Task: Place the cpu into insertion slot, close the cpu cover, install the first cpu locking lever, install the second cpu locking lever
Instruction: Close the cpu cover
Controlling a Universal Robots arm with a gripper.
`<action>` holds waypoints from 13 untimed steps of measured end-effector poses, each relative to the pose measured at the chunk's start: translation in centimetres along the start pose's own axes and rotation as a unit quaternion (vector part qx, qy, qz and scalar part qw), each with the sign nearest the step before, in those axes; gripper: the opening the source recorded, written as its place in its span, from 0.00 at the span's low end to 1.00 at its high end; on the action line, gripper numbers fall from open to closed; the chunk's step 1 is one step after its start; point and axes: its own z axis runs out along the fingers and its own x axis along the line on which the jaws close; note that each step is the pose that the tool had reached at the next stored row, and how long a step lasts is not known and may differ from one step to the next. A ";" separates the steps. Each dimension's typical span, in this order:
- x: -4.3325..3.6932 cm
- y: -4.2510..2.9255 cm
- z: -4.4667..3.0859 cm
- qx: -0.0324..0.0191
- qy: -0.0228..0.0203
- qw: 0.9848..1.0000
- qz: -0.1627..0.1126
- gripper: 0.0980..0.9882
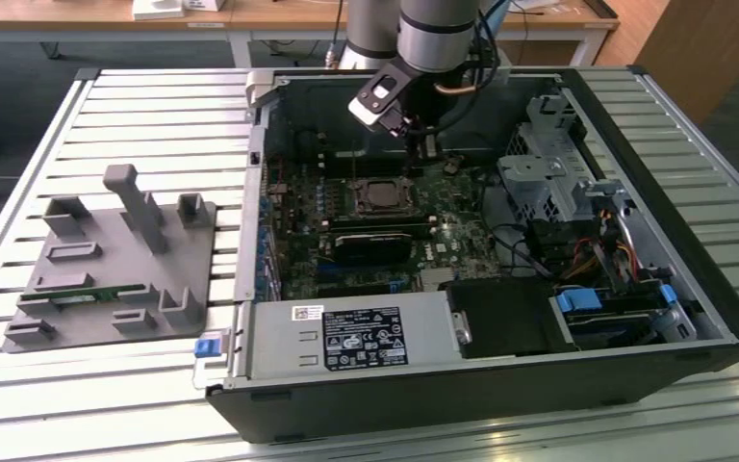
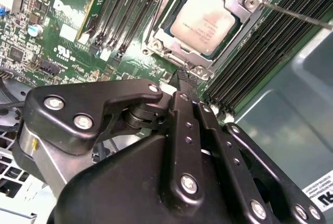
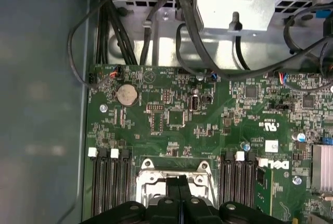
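Gripper (image 1: 419, 144), fingers pinched shut on nothing, hovers at approx 1 o'clock of the chip (image 1: 379, 197) in the exterior view, prob. as a narrow pusher, since chip lies seated under lowered cover (image 2: 174, 52), lever (image 2: 296, 15) apparently unlatched.

Slatted metal worktable (image 1: 151, 115), pale grey. Grey floor (image 1: 11, 67) is seen beyond it. Wood-topped desk (image 1: 280, 14), white-legged, and wooden cabinet (image 1: 697, 48) are placed behind.

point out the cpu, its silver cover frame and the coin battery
pale silvery-beige square cpu (image 2: 205, 21), second wrist view, middle of its metal face
thin silver metal cpu cover frame (image 2: 178, 56), second wrist view, one side bar of the frame
round silver coin battery (image 3: 126, 95), first wrist view, middle of its top
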 end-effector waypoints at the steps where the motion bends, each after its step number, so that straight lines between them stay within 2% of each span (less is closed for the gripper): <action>1: 0.00 -0.17 0.01 0.000 0.000 1.000 0.000 0.01; 13: 0.03 -1.93 -0.01 0.000 0.000 1.000 0.000 0.01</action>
